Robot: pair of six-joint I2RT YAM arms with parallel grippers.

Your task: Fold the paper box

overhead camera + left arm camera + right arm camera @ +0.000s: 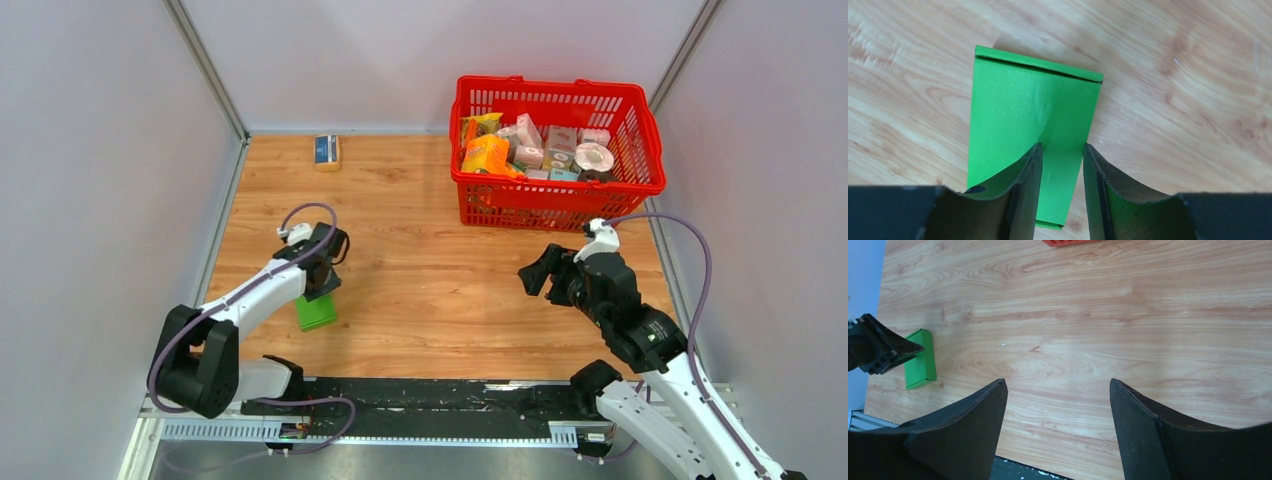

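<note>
"Red plastic basket (557, 205) at the far right of the wooden table (430, 270): what did it hold?"

"It was packed. An orange package (485, 153) leaned in the left corner, with pink printed boxes (560, 138) beside it and a round white item (594, 157) toward the right. The print was too small to read, and the lower layers were hidden."

"Was the paper box (317, 312) in there?"

"No. The green paper box was at the near left, well apart from the basket. A small blue-and-tan box (326, 150) sat alone by the far-left wall."

"And the left gripper (325, 287)?"

"It stood right over the paper box (1033, 110), jaws part shut, with the green top face showing in the gap. Whether the fingertips touched the card or had hold of it, I could not tell. From above, the arm covered the box's far end."

"The right gripper (535, 270)?"

"It was wide open over bare wood, just in front of the basket, holding nothing. Its wrist camera caught only a red sliver of basket (1068, 242) at the top edge and the green box (921, 360) far off, partly behind the left gripper's fingers."
</note>
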